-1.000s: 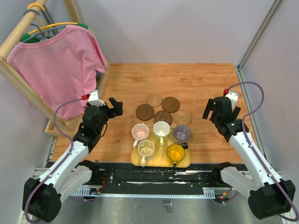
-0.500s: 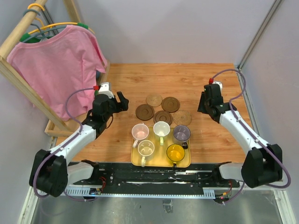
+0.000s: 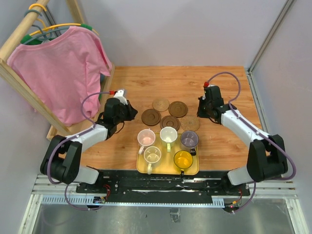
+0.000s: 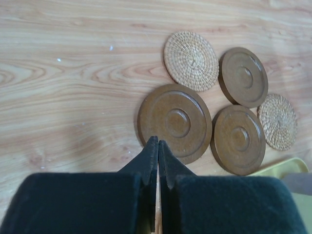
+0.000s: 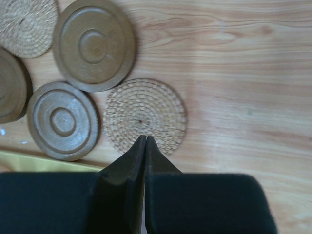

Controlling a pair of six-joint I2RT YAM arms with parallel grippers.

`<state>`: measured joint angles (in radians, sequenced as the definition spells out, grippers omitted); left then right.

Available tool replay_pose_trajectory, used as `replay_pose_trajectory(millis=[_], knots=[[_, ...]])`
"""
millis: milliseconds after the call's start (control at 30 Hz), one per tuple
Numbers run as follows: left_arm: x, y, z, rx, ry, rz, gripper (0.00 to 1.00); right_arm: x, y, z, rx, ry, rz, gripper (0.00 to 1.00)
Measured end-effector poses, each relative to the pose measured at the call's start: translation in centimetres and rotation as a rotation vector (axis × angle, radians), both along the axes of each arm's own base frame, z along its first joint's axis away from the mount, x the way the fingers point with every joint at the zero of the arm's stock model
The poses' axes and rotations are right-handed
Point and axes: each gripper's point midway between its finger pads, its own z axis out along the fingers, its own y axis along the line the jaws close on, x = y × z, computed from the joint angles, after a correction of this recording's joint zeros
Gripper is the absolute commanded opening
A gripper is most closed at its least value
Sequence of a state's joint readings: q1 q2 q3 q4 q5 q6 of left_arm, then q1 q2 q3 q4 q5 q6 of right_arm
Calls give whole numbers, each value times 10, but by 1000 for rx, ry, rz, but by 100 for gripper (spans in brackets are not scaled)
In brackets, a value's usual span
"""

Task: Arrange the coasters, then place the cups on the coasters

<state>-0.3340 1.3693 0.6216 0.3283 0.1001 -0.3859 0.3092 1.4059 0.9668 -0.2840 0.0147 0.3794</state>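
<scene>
At the far left a pink shirt [image 3: 63, 68] hung on a wooden rack [image 3: 19, 80], well apart from the work. Next came the left arm [image 3: 92, 133], stretched over the tabletop [image 3: 219, 83]. Its jaws were pressed together on nothing, with their tips in the air, short of the left side of the dark ringed coaster [image 4: 174, 122]. The five coasters [image 3: 170, 122] lay bunched mid-table, several touching or all but touching. The cups [image 3: 168, 134] stood just in front of them, all five on the yellow tray [image 3: 165, 168]. On the right, the right arm [image 3: 239, 127] had its jaws shut and empty as well, and their tips sat over the near edge of a woven coaster [image 5: 145, 114], the rightmost of the bunch.

The step in hand looked like spreading the coasters, with each closed pair of jaws used as a pusher. To do it well, each tip should ride low against a disc's rim, so the disc slides rather than slipping under the tip. The left arm should work outward to the left and the right arm outward to the right. Slow, short pushes would keep the neighbouring discs from being dragged along. Each coaster should end clear of the others and of the tray, with room for a cup handle.
</scene>
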Motion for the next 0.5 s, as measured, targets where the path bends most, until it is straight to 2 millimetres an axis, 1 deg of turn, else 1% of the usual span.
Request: replay_pose_trajectory(millis=[167, 333, 500], knots=[[-4, -15, -16, -21, 42, -77, 1, 3, 37, -19, 60, 71, 120, 1], [-10, -33, -30, -27, 83, -151, 1, 6, 82, -35, 117, 139, 249, 1], [-12, -48, -37, -39, 101, -207, 1, -2, 119, -45, 146, 179, 348, 1]])
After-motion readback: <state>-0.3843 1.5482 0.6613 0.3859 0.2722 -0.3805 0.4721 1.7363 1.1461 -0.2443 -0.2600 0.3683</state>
